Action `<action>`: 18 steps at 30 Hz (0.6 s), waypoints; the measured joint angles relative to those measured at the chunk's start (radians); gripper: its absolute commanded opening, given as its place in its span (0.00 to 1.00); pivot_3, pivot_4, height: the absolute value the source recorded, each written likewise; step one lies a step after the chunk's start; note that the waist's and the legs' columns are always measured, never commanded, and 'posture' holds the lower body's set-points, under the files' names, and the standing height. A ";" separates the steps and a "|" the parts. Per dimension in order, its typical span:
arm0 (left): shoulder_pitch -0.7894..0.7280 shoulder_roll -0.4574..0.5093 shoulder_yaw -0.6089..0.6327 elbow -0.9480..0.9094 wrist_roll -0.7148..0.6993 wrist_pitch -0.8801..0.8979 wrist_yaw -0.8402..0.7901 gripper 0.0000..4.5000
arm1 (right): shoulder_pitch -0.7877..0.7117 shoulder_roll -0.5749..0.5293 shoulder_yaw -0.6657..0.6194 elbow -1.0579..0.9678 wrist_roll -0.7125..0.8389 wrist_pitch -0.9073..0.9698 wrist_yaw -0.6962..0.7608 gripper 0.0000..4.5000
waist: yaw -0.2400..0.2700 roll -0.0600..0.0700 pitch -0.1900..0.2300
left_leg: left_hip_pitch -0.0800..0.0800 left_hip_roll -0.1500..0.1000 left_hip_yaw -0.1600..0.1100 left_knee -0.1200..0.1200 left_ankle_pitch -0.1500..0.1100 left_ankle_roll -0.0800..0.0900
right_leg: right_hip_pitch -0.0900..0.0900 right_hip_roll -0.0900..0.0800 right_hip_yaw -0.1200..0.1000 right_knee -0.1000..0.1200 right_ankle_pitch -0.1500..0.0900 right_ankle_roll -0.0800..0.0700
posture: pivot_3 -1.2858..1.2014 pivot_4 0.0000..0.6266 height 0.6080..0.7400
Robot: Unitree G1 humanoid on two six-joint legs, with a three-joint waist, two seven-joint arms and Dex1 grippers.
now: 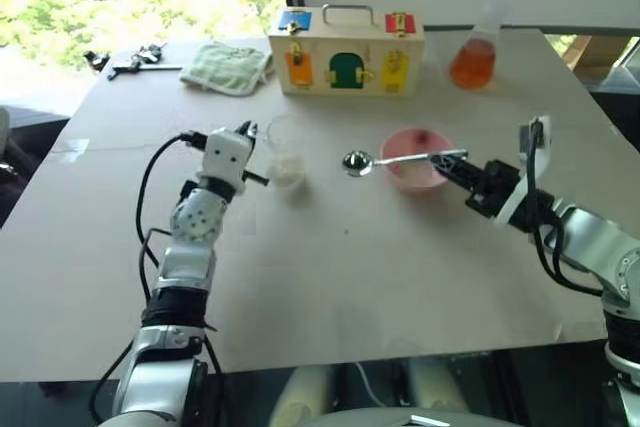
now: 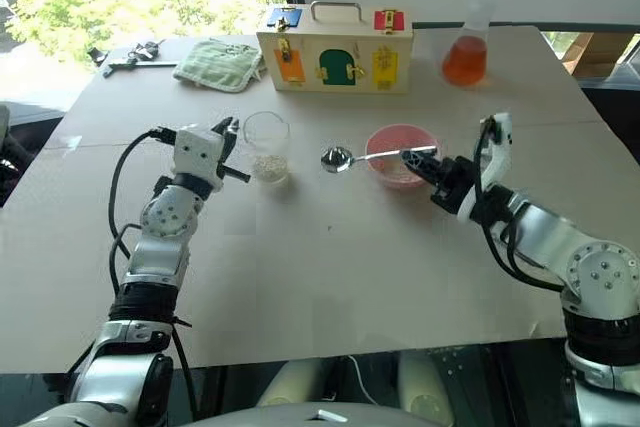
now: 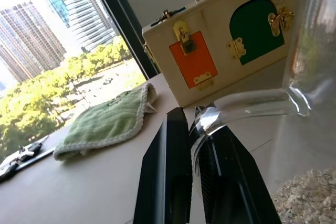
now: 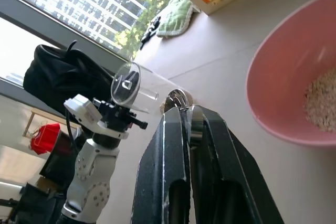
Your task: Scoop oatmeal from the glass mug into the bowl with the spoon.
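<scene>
Glass is what the mug [image 2: 266, 146] is made of, clear and straight-sided, and it is stood left of centre on the pale worktop [image 2: 330, 267]; a low layer of pale flaky oatmeal [image 2: 268, 168] is seen at its bottom. Its side handle is pinched between the closed fingers of the left gripper [image 2: 232, 150], as is shown close up in the left wrist view. To the right, well apart from the mug, the pink bowl [image 2: 400, 155] is set, and a small heap of oatmeal is seen on its bottom. The silver spoon [image 2: 370, 156] is gripped by its handle in the closed fingers of the right gripper [image 2: 418, 164] and is held level above the worktop, its oval end lying between mug and bowl. At the far edge a flask [image 2: 466, 52] with orange liquid is stood, right of a wooden latch box [image 2: 335, 50] and a green cloth [image 2: 218, 63]
</scene>
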State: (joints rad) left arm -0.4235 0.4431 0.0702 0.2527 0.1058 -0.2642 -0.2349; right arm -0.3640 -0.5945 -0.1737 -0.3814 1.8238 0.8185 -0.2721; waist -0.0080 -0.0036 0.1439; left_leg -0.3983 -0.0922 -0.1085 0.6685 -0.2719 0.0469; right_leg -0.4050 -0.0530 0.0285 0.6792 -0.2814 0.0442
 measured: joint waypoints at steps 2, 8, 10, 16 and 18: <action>-0.016 0.006 -0.043 -0.031 0.061 -0.008 0.000 0.01 | -0.069 -0.012 0.002 0.019 0.019 -0.005 -0.031 0.00 | 0.003 0.000 0.000 | -0.001 0.000 0.000 0.000 0.000 0.000 | 0.000 -0.001 0.000 0.000 0.000 0.000 | 0.52 0.24 1.00; -0.083 0.007 -0.135 -0.050 0.169 -0.004 -0.011 0.01 | -0.165 -0.025 0.018 0.045 0.050 -0.013 -0.083 0.00 | -0.003 0.000 0.000 | -0.003 0.000 0.000 0.000 0.000 0.000 | -0.002 0.000 0.000 0.000 0.000 0.000 | 0.52 0.24 1.00; -0.103 0.007 -0.159 -0.049 0.185 0.003 -0.020 0.01 | -0.178 -0.031 0.025 0.046 0.053 -0.012 -0.089 0.00 | -0.005 0.000 0.000 | -0.004 0.000 0.000 0.000 0.000 0.000 | -0.003 0.000 0.001 0.000 0.000 0.000 | 0.52 0.24 1.00; -0.139 0.005 -0.167 -0.046 0.182 0.075 -0.063 0.01 | -0.198 -0.081 0.066 0.055 0.037 0.032 -0.089 0.00 | -0.006 0.000 0.000 | -0.005 0.000 0.001 0.000 0.000 0.000 | -0.004 0.000 0.000 0.000 0.000 0.000 | 0.52 0.24 1.00; -0.151 0.005 -0.167 -0.045 0.181 0.089 -0.068 0.01 | -0.209 -0.093 0.084 0.062 0.021 0.049 -0.084 0.00 | -0.005 0.000 0.000 | -0.006 0.000 0.001 0.000 0.000 0.000 | -0.005 0.000 0.000 0.000 0.000 0.000 | 0.52 0.24 1.00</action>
State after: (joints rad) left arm -0.5750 0.4483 -0.0968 0.2074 0.2868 -0.1753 -0.3026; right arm -0.5730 -0.6872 -0.0901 -0.3189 1.8443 0.8677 -0.3556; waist -0.0134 -0.0037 0.1440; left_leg -0.4041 -0.0925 -0.1079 0.6689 -0.2718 0.0471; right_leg -0.4097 -0.0534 0.0288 0.6791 -0.2815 0.0442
